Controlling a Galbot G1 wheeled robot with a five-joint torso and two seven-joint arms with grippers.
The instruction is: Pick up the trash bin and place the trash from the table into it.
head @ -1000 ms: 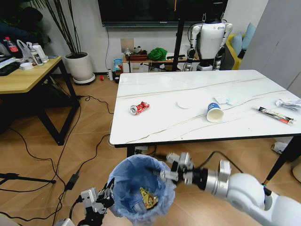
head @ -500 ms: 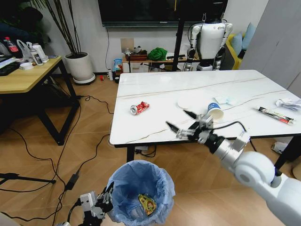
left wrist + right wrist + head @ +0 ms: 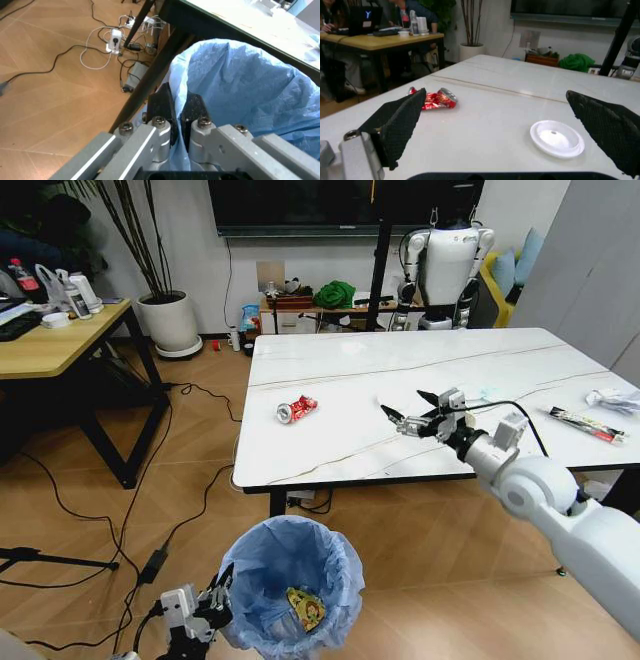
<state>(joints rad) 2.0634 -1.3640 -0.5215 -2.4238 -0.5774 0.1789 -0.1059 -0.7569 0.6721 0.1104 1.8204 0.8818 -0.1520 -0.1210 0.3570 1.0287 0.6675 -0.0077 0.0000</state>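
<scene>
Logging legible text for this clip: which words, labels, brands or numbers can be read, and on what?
None can be read.
Crushed red can: print too blurred.
Long dark wrapper: markings too small.
Yellow wrapper in the trash bin: pattern, no legible words.
Bottles on the wooden desk: labels too small.

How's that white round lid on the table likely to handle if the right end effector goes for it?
The white round lid lies flat on the table, so the open right end effector probably gets little edge to pinch. It looks thin and light, likely to flex. The glossy marble-look top suggests it may slide if nudged.
</scene>
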